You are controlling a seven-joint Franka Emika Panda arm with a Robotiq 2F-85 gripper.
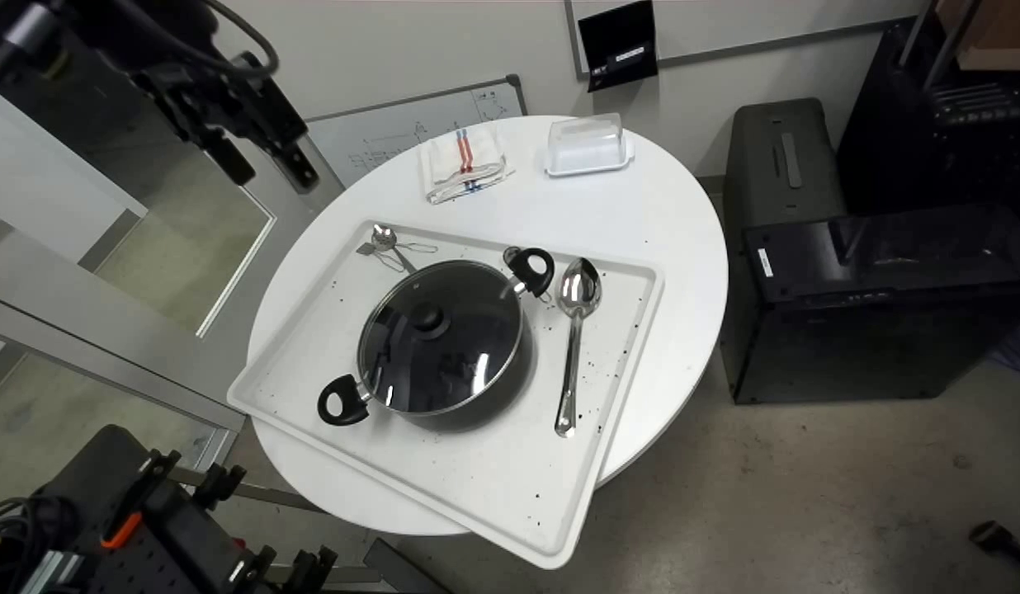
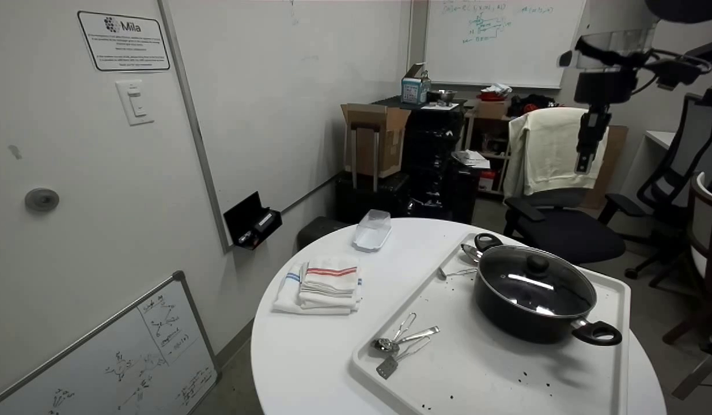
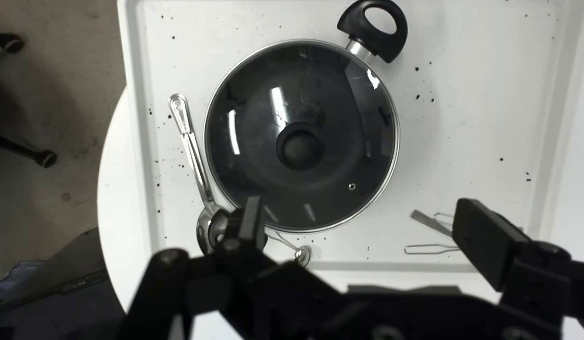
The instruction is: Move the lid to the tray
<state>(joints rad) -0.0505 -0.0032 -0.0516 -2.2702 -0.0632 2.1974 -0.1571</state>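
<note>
The dark, glassy lid (image 1: pixel 456 363) with its black central knob sits on the black pan (image 1: pixel 510 384), whose two handles stick out at the sides. The lid also shows in an exterior view (image 2: pixel 523 285) and in the wrist view (image 3: pixel 301 189). The pan stands on the large white tray (image 1: pixel 493 478), which also shows in the wrist view (image 3: pixel 481 113). My gripper (image 1: pixel 274 173) hangs high above the table, apart from the pan. In the wrist view the gripper (image 3: pixel 360 217) is open, its fingers wide apart with nothing between them.
A large metal spoon (image 1: pixel 572 355) lies on the tray beside the pan. Small metal utensils (image 2: pixel 399 346) lie near the tray's edge. Folded towels (image 1: pixel 465 165) and a small white box with a clear cover (image 1: pixel 588 148) stand on the round white table (image 1: pixel 683 223).
</note>
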